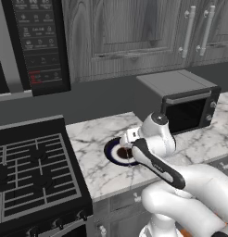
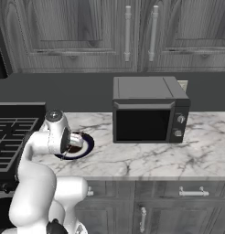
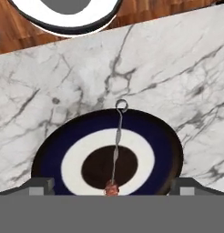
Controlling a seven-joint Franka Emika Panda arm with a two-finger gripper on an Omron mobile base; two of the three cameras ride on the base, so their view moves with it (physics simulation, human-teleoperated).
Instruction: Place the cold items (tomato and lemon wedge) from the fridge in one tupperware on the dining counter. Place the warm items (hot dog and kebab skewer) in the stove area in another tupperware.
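Claw [image 3: 112, 184] hangs low over a round plate [image 3: 50, 157] on the marble desk [image 3: 177, 77], fingers spread wide, one tip at each side of the plate, gripping nothing. Plate: dark blue rim, white ring, dark brown centre. Kebab skewer [image 3: 116, 145] lies across the plate; thin metal stick, ring end reaching the plate's far rim, one red-brown chunk showing between the fingertips at the near edge of the hand view. Rest of the skewer hidden below.

From the left base view the plate [image 1: 112, 152] sits on the desk [image 1: 97, 139] just right of the black stove [image 1: 32, 166], partly hidden by the arm's wrist. A dark toaster oven [image 1: 185, 99] stands further right, against the wall. Grey cabinets [image 1: 134, 32] above.

Right base view: plate [image 2: 84, 146] beside the stove [image 2: 13, 132], toaster oven [image 2: 148, 112] well apart to its right.
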